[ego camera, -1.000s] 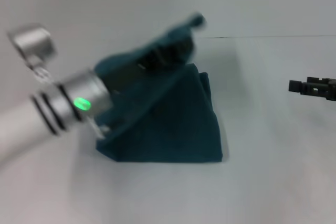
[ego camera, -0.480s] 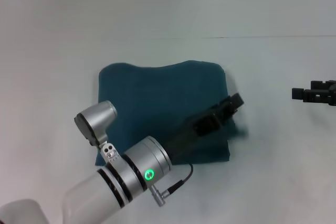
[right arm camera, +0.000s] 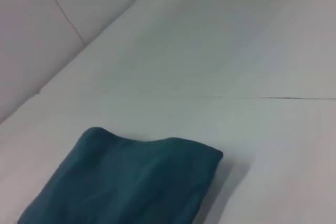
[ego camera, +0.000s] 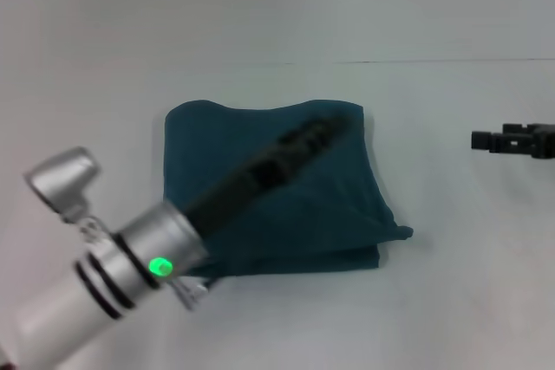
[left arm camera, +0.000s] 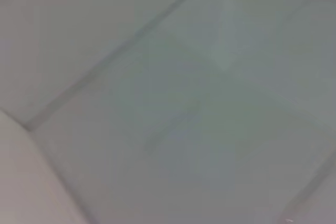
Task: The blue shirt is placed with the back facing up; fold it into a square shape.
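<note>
The blue shirt (ego camera: 334,201) lies folded into a rough square in the middle of the white table, plain side up. A small flap sticks out at its near right corner. My left arm reaches diagonally over the shirt, and the dark left gripper (ego camera: 325,127) is blurred above the shirt's far right part. I cannot see whether it touches the cloth. The right gripper (ego camera: 487,140) hovers over bare table well to the right of the shirt. In the right wrist view the blue shirt (right arm camera: 131,182) shows with its rounded folded edge.
The white table (ego camera: 451,301) spreads all around the shirt, with a thin seam line (ego camera: 434,61) across the far side. The left wrist view holds only pale surfaces with seams.
My left arm has moved a little from the shirt's right edge back over it toward the far side. A small flap now pokes out at the near right corner. The right gripper barely shifted.
</note>
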